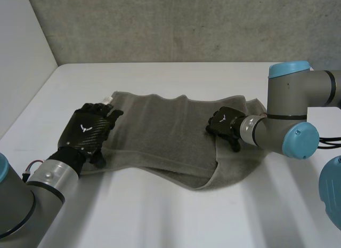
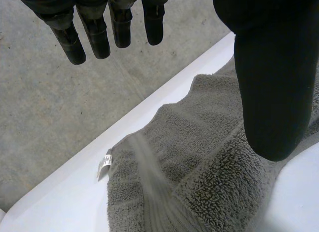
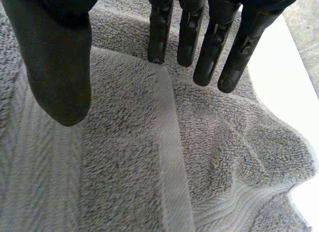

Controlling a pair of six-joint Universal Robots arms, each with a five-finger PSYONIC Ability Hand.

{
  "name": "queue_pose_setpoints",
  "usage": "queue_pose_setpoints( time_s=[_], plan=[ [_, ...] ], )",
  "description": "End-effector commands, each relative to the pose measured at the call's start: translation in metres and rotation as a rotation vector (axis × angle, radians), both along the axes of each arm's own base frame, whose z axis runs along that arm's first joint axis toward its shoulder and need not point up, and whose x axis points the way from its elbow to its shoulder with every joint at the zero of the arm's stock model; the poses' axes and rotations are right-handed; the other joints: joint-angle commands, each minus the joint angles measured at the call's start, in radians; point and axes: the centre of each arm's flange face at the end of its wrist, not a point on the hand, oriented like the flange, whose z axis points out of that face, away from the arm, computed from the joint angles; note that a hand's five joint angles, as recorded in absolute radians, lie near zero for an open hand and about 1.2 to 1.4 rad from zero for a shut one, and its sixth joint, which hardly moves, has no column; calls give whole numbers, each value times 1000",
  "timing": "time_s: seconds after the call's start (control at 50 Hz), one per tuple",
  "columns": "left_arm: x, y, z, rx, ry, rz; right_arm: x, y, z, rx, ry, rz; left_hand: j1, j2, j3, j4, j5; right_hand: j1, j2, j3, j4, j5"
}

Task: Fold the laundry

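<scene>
Grey towel [image 1: 160, 133] across middle of bench [image 1: 160, 218]; left hand [image 1: 85, 132] released over its left end, right hand [image 1: 225, 124] released on right fold.

Grey towel [image 1: 160, 136] w/ plain woven band, white tag [image 2: 104, 163]; left hand [image 1: 85, 129] & right hand [image 1: 224, 122] black; table [image 1: 160, 221] white

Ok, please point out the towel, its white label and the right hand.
towel [image 1: 160, 130], head view, middle of its top layer.
white label [image 2: 104, 163], left wrist view, its middle.
right hand [image 1: 224, 122], head view, back of the hand.

Left hand [image 1: 88, 132] with fingers [image 2: 94, 37] straight, right hand [image 1: 225, 125] likewise
</scene>
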Motion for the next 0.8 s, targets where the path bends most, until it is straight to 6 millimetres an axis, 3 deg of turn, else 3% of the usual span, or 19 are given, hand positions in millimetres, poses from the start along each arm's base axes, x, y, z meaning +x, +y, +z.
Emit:
queue_pose_setpoints(
  time_s=[0.02,0.32,0.38,0.42,0.56,0.66,0.8],
  plan=[
    [0,0,0,0,0,1,0,-2,0,-14,-2,-7,14,17,14,17,14,102,104,103,103,95],
    [0,1,-1,4,0,1,-11,-2,-1,6,16,-35,14,17,14,17,14,334,336,335,334,327],
    [0,1,-1,4,0,1,-14,-2,1,11,13,-39,14,17,14,17,14,281,284,282,282,274],
    [0,1,-1,4,0,1,-15,0,2,15,13,-39,14,17,14,17,14,59,61,60,60,52],
    [0,1,-2,5,-2,1,-17,1,1,24,15,-43,14,17,14,17,14,52,54,53,53,45],
    [0,1,-1,4,0,1,-22,1,-2,39,20,-55,11,14,11,14,11,199,201,200,199,192],
    [1,0,-2,6,-1,3,-28,2,8,38,7,-69,14,17,14,17,14,583,585,584,583,576]
  ],
)
